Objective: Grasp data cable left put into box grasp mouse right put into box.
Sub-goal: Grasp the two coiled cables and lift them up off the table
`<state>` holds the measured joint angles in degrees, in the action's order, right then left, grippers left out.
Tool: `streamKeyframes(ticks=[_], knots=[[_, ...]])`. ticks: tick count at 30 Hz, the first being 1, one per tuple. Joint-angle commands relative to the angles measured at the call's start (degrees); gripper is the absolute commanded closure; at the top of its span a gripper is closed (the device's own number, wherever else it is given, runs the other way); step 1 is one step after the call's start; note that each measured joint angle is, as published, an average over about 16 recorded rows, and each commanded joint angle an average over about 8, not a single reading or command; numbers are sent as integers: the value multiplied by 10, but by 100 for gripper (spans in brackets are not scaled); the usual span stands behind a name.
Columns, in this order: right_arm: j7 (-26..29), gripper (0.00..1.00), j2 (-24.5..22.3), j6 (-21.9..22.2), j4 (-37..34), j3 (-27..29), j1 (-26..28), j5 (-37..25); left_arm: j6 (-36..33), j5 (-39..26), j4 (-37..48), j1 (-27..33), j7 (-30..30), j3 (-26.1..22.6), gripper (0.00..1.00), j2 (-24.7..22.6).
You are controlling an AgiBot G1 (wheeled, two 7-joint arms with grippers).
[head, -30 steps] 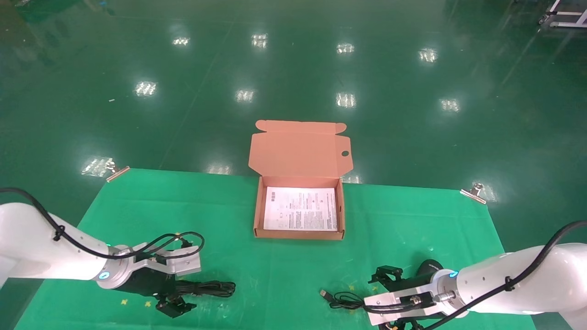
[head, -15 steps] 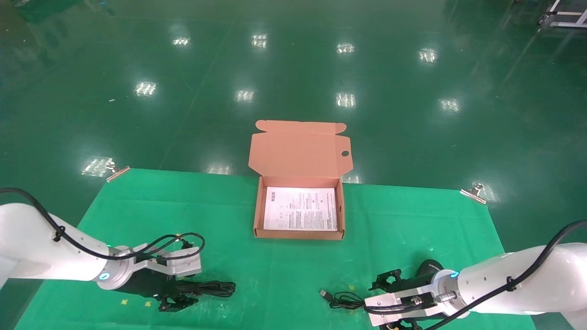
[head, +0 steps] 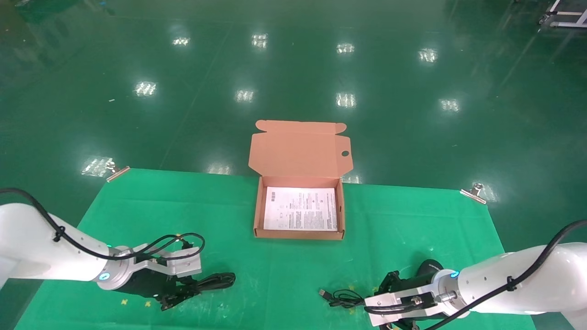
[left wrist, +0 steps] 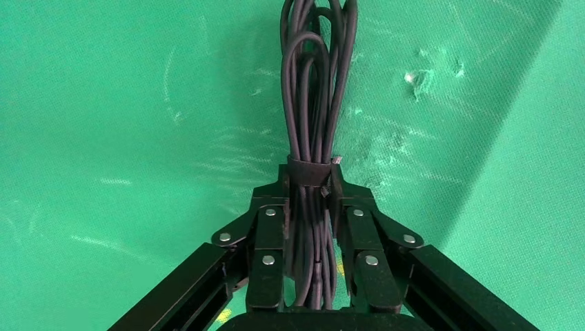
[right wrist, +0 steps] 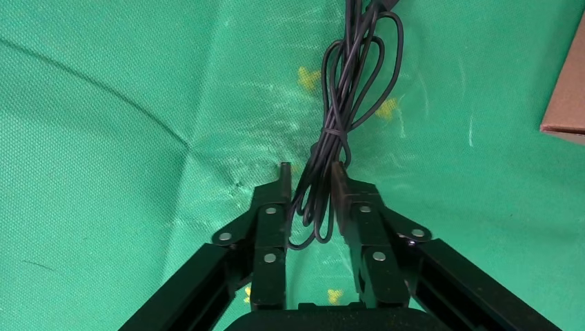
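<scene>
The data cable, a long black bundle, lies at the front left of the green cloth. My left gripper is shut on its near end; in the left wrist view the gripper clamps the data cable just behind its strap. The black mouse sits at the front right, partly hidden behind my right wrist. My right gripper is closing on the mouse's looped thin cord, not the body; the right wrist view shows the gripper round the cord. The open salmon box stands mid-table.
The box lid stands up at the back, and a white printed sheet lines the bottom. The cord's USB plug lies left of the right gripper. Metal clips hold the cloth's far corners. A box corner shows in the right wrist view.
My left gripper's fingers have shut on the data cable, and the bundle has shifted slightly. My right gripper's fingers have drawn in around the mouse cord, which has moved a little.
</scene>
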<state>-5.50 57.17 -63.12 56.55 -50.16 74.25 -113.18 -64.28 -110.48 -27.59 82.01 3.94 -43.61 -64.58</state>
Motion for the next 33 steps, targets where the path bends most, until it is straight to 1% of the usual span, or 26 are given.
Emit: streamKeyframes(ticks=[1,23,28,33], knots=[[0,100,0,0,0,0,0,0,0,0,0,0,0,0,100,0],[4,100,-3,-2,0,4,1,6,-1,0,-1,0,0,0,100,0],[22,100,-25,-7,21,21,4,31,-4,4,-11,5,-3,3,100,7],[54,100,-62,-11,72,43,5,54,-9,10,-38,14,-1,9,100,22]])
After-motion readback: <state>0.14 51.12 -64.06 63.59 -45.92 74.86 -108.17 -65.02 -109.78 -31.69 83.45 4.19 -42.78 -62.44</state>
